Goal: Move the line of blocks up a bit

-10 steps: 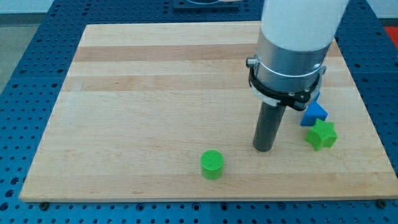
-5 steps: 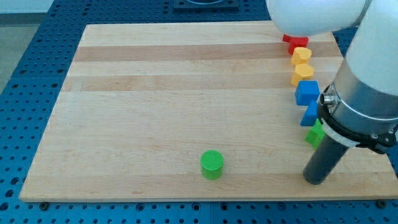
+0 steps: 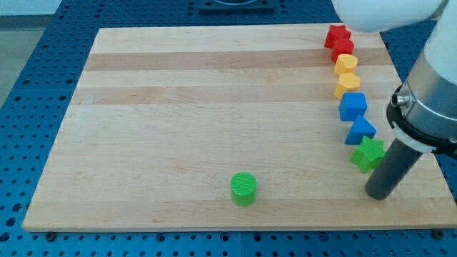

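A pale wooden board table (image 3: 214, 107) lies on a blue perforated base (image 3: 36, 71). Along the right side of the frame a line of small plastic blocks runs from the upper right downward: a red star-shaped block (image 3: 337, 33) at the top with a second red block (image 3: 343, 48) touching it just below, its shape hard to make out, then a yellow block of rounded, uncertain shape (image 3: 346, 63), a yellow block (image 3: 348, 85) just under it, a blue cube (image 3: 353, 106), a blue triangular block (image 3: 360, 130) and, at the bottom of the line, a green star-shaped block (image 3: 368, 153). A green cylinder (image 3: 243, 188) stands well apart from the line, in the lower middle of the frame. My tip (image 3: 378, 194) rests on the table in the lower right of the frame, just below and slightly right of the green star-shaped block, the dark rod rising close beside that block. This arm carries no jaws, so they are not in view
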